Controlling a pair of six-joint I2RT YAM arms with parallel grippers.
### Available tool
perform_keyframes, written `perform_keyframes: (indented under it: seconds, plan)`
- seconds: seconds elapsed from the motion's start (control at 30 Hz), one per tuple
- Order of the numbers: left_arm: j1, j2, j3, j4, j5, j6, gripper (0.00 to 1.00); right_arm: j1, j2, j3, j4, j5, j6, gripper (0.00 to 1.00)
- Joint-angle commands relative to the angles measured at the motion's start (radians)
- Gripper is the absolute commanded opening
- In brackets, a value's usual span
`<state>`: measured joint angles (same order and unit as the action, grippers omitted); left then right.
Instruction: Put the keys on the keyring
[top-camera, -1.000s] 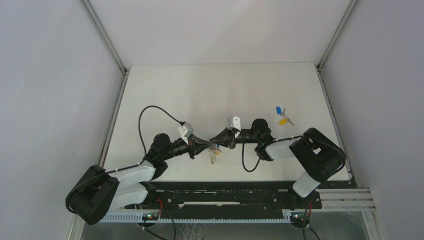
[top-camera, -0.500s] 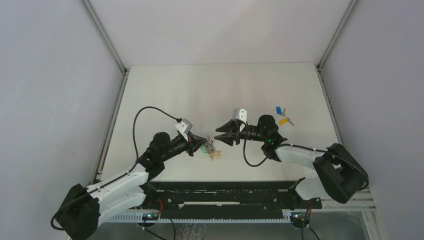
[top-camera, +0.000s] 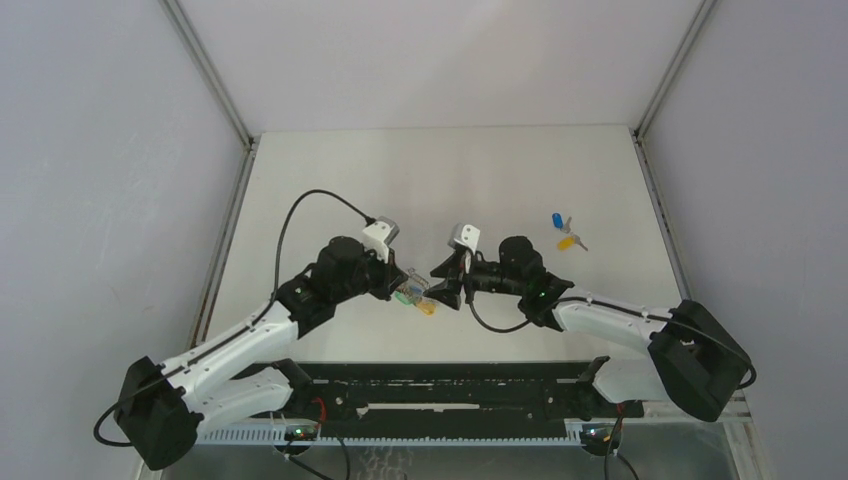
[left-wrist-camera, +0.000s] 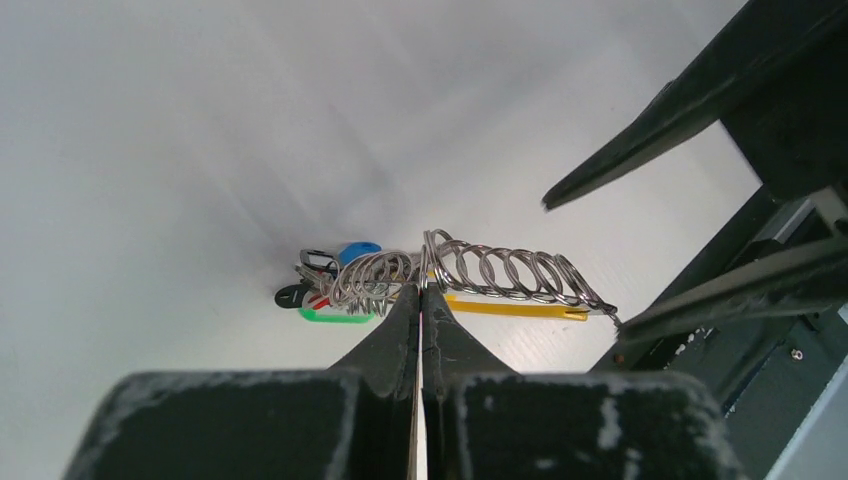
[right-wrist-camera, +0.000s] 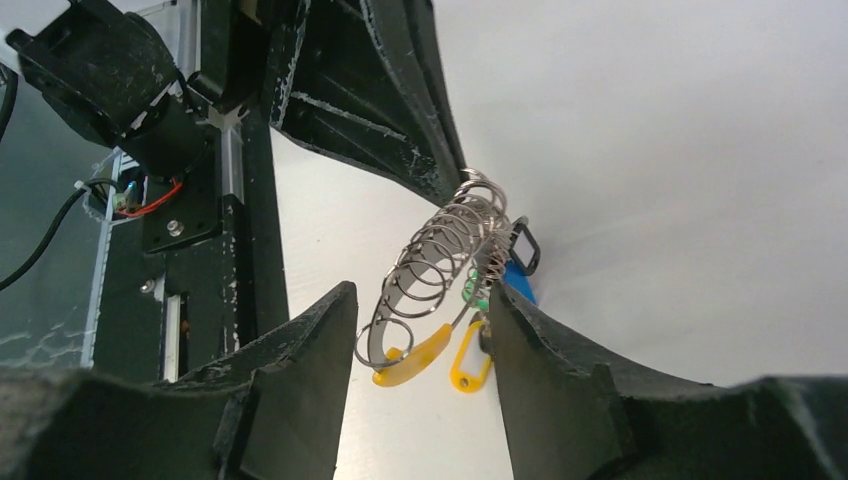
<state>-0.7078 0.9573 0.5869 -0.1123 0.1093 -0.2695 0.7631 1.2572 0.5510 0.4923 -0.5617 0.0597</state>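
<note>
While in left hand (left-wrist-camera: 420, 292), keyring (left-wrist-camera: 500, 272) near right (right-wrist-camera: 420, 292)

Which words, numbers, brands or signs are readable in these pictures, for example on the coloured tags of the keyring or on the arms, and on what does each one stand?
None can be read.
The tags on the keyring, which the left gripper pinches, show no legible writing.
The two loose keys are too small to tell.
The arms and the table show no label.
</note>
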Motion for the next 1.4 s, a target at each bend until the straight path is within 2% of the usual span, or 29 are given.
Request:
perform_keyframes:
  seconds: [0.0, 0.17, 0.3, 0.47, 0.57, 0.7, 0.97, 1.07, 1.37]
  plan:
    - [-0.021, 0.045, 0.132, -0.126, -0.003, 0.013, 0.0, 0.032, 0.047, 0.057, -0.002, 0.073, 0.041, 0.5]
    - [-0.03, 0.122, 0.184, -0.116, 0.021, 0.004, 0.0, 0.037, 0.09, 0.056, -0.044, 0.137, 0.095, 0.39]
    - [-0.03, 0.209, 0.234, -0.123, 0.078, 0.0, 0.0, 0.045, 0.082, 0.013, -0.11, 0.212, 0.095, 0.16]
    - [-0.03, 0.286, 0.279, -0.164, 0.153, 0.0, 0.0, 0.057, 0.07, -0.052, -0.103, 0.265, 0.103, 0.03]
    - [-0.03, 0.321, 0.32, -0.227, 0.195, 0.007, 0.0, 0.08, 0.085, -0.054, -0.124, 0.338, 0.085, 0.01]
    - [-0.029, 0.339, 0.377, -0.345, 0.162, 0.033, 0.0, 0.109, 0.099, -0.054, -0.131, 0.414, 0.081, 0.0]
    - [-0.024, 0.408, 0.489, -0.546, 0.184, 0.101, 0.0, 0.137, 0.125, -0.054, -0.132, 0.459, 0.081, 0.02]
    - [-0.023, 0.399, 0.497, -0.547, 0.192, 0.111, 0.0, 0.146, 0.132, -0.054, -0.123, 0.486, 0.061, 0.0]
    - [-0.017, 0.354, 0.392, -0.403, 0.11, 0.076, 0.0, 0.137, 0.121, -0.054, -0.055, 0.355, 0.058, 0.0]
